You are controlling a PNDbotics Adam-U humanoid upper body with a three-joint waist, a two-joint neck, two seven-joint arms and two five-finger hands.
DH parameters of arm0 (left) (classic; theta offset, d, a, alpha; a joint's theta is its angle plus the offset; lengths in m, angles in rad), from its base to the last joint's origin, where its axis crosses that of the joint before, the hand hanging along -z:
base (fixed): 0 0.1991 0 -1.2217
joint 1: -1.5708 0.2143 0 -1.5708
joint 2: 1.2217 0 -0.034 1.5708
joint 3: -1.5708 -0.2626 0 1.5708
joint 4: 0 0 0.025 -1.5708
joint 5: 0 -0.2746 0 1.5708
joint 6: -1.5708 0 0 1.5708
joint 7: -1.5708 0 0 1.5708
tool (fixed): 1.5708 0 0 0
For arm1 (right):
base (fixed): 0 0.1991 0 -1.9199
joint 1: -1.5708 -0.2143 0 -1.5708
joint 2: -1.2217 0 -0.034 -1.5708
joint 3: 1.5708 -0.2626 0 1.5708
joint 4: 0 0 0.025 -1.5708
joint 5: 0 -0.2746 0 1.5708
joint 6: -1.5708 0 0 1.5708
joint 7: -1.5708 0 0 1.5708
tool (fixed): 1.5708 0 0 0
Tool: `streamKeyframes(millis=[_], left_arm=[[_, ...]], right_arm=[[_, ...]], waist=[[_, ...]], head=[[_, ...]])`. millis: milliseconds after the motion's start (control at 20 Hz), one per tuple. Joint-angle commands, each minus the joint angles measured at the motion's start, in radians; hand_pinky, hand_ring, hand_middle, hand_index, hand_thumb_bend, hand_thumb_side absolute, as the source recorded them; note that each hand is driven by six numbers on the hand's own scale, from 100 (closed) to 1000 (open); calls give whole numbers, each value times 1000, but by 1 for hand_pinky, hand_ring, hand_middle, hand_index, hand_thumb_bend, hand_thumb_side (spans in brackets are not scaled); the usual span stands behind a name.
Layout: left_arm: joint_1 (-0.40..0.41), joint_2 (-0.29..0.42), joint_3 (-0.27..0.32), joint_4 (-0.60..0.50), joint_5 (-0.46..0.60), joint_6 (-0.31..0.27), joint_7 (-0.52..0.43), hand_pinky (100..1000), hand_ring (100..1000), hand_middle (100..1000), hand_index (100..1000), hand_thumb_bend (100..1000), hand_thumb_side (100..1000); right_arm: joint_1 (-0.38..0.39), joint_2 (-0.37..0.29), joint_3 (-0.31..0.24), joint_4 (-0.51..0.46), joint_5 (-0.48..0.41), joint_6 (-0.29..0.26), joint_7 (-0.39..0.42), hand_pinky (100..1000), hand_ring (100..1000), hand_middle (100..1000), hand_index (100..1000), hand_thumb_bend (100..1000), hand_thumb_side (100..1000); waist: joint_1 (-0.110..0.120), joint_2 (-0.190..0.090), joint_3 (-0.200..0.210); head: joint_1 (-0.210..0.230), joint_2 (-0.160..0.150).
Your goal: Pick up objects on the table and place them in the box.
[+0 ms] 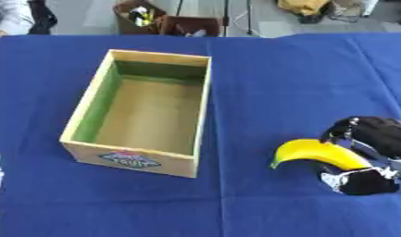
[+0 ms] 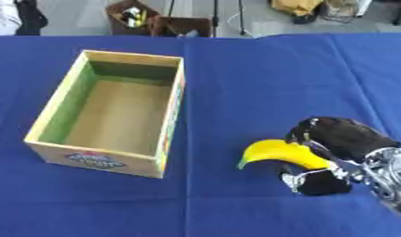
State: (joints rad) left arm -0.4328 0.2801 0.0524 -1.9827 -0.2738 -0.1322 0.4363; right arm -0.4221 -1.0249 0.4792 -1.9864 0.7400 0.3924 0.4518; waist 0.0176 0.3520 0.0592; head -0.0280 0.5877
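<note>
Box [image 1: 86, 104] empty; right hand [image 2: 337, 148] fingers [image 2: 316, 183] curled round banana [image 2: 280, 155], low over bench [image 1: 276, 69], drop still to do; left hand not seen

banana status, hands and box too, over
Right hand shut on banana, low over the blue cloth. Left hand not in view. Box holds nothing, path to it clear.
</note>
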Motion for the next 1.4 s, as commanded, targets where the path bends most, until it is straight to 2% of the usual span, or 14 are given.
streamKeyframes(millis=[50, 400, 1000, 1400], left_arm=[[-14, 8, -2, -17, 0, -1, -4, 559, 688, 746, 906, 100, 1000], [-16, 10, -3, -17, 1, 0, -6, 559, 689, 747, 906, 100, 1000], [-16, 7, -4, -17, 1, -1, -11, 558, 689, 748, 906, 100, 1000], [-16, 5, -6, -17, 1, 0, -13, 557, 689, 748, 906, 100, 1000]], right_arm=[[-3, -18, -21, -14, 17, 9, -4, 805, 854, 651, 803, 200, 646], [14, -27, -35, -14, 41, 11, -31, 809, 861, 663, 820, 233, 671], [21, -27, -61, -8, 36, 50, -25, 807, 864, 665, 822, 207, 672], [11, -15, -54, 22, 27, 50, -29, 805, 862, 660, 817, 203, 665]], waist=[[1, -15, 1], [3, -13, -1], [5, -5, 3], [6, 4, 7]], head=[[-2, -13], [3, -19], [-1, -34], [-4, -42]])
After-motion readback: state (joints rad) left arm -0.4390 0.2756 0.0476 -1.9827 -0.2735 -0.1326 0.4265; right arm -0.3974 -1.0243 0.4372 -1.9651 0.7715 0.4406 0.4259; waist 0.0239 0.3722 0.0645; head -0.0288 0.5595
